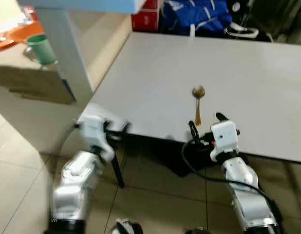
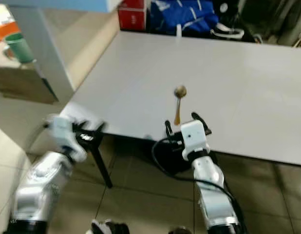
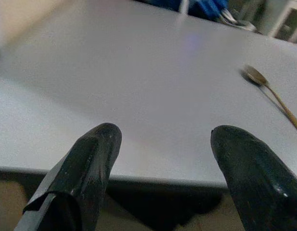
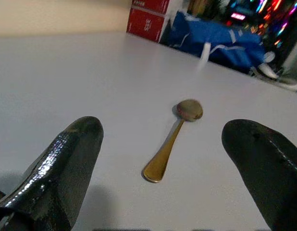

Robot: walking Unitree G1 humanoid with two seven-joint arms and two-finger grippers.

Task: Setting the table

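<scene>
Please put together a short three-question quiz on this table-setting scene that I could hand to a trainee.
1. True or false: the right gripper is shut on the spoon.
2. Which end of the spoon points toward the right gripper: (a) the bowl, (b) the handle?
3. Fill in: the green mug stands on a separate surface to the robot's ____.

Key
1. False. Its fingers are spread open with the spoon lying on the table ahead of them, untouched.
2. (b) the handle.
3. Left. The left gripper, also open, is at the table's near edge.
</scene>
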